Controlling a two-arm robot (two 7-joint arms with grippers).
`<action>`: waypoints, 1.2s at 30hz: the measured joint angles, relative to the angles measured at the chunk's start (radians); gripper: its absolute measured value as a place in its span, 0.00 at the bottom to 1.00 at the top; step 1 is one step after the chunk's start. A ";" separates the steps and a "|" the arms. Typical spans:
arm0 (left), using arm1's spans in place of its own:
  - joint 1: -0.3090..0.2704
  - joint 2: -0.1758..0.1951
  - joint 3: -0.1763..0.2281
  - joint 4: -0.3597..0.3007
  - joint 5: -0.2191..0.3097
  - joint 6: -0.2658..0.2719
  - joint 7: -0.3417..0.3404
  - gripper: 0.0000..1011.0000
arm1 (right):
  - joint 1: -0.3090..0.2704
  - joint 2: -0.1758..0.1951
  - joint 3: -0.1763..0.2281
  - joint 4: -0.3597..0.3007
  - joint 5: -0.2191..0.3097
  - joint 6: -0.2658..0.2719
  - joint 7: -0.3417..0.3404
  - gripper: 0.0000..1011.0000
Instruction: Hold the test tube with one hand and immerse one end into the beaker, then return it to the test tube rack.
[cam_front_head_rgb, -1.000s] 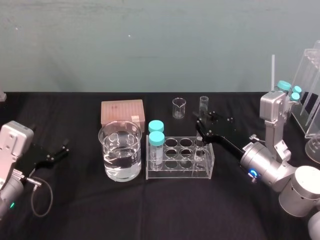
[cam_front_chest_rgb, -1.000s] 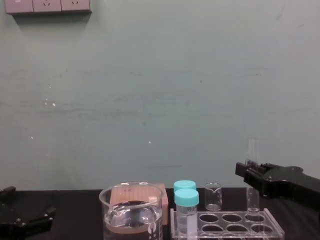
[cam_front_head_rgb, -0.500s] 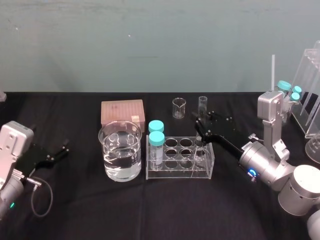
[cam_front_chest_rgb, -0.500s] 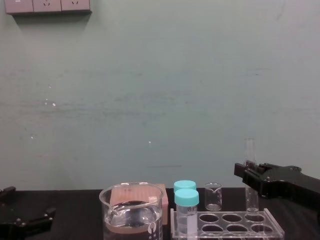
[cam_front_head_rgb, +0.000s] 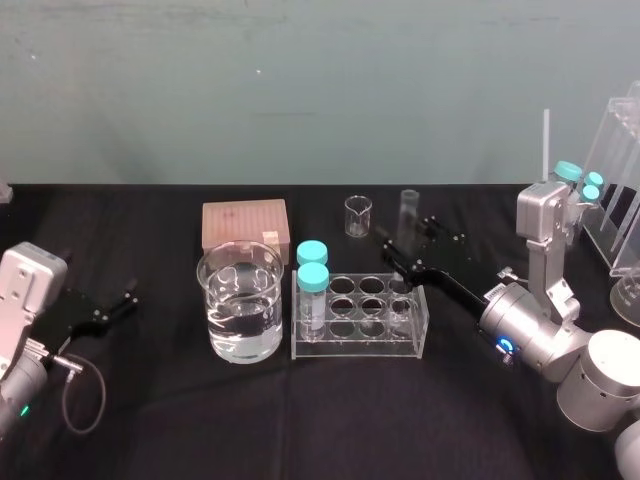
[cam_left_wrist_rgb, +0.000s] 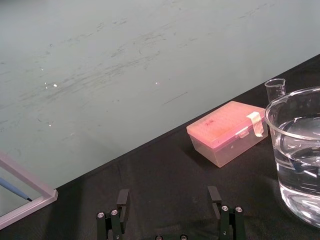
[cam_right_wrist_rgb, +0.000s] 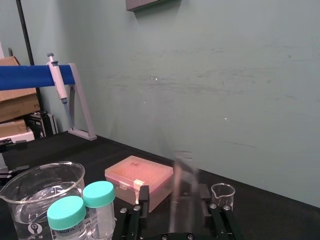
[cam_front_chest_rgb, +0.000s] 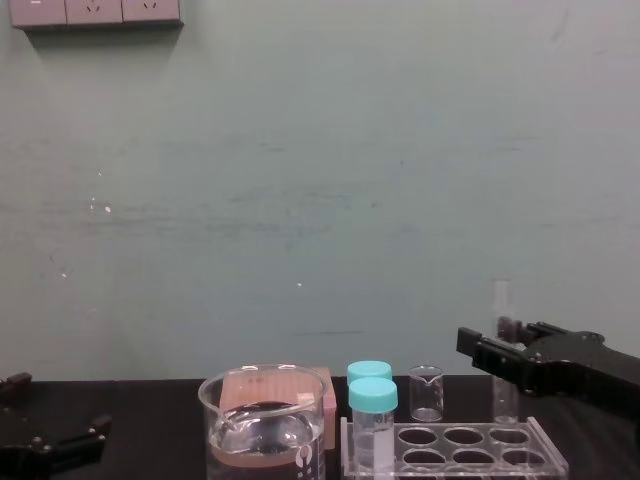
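Noticed the black two-finger right gripper (cam_front_head_rgb: 395, 250) opening over the low clear acrylic rack (cam_front_head_rgb: 358, 347) since half a second back, letting go of the long thin clear glass test tube (cam_front_head_rgb: 408, 212). Releasing that tube upright at the rack's far right corner. No telling about the rounded end being clear of the holes. Got the big wide clear glass beaker (cam_front_head_rgb: 240, 300) of water just left of the rack on the black worktop (cam_front_head_rgb: 300, 420), two teal-capped vials (cam_front_head_rgb: 312, 275) in the rack's left holes. Also the left gripper (cam_front_head_rgb: 128, 298), well left of the rack, fingers spread, idle.
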 joint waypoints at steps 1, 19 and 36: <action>0.000 0.000 0.000 0.000 0.000 0.000 0.000 0.99 | 0.000 0.000 0.000 0.000 0.000 0.000 0.000 0.62; 0.000 0.000 0.000 0.000 0.000 0.000 0.000 0.99 | -0.103 0.033 0.104 -0.212 0.030 -0.048 -0.073 0.99; 0.000 0.000 0.000 0.000 0.000 0.000 0.000 0.99 | -0.210 0.020 0.194 -0.176 -0.088 0.040 -0.260 0.99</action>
